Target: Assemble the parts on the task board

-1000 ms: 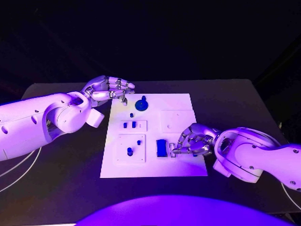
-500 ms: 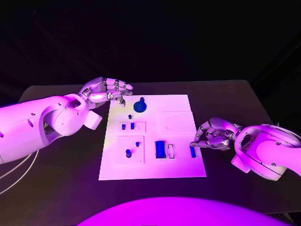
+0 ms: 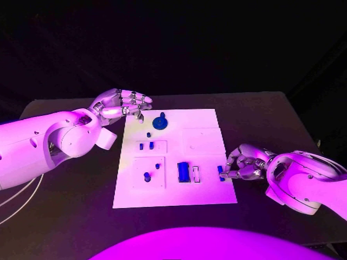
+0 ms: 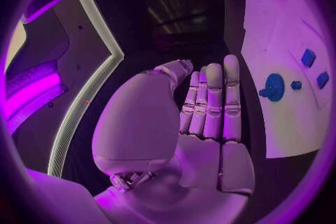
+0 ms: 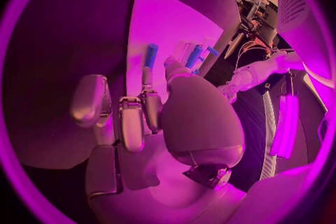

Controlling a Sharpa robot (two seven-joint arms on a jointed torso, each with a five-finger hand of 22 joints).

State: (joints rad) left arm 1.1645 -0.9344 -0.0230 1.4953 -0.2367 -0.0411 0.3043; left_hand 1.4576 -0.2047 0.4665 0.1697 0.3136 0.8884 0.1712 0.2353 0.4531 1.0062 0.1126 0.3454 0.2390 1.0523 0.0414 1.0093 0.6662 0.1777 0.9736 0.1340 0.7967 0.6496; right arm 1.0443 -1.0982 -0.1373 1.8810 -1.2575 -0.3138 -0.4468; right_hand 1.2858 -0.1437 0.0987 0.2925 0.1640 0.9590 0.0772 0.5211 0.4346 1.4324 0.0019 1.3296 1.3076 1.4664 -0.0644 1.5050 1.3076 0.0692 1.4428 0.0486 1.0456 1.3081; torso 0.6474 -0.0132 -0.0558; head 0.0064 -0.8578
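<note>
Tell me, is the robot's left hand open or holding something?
Open. In the left wrist view the left hand has its fingers straight, side by side, with nothing in the palm, beside the task board.

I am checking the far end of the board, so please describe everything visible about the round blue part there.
The round blue part is a dark blue disc, plastic by its look, with a small knob or stem at its centre and what seems a short tab at one side. It sits on the white task board near its far edge, by the left corner. Nothing touches it; the left hand hovers nearby, fingers held together, holding nothing. A small blue piece lies just nearer on the board.
</note>
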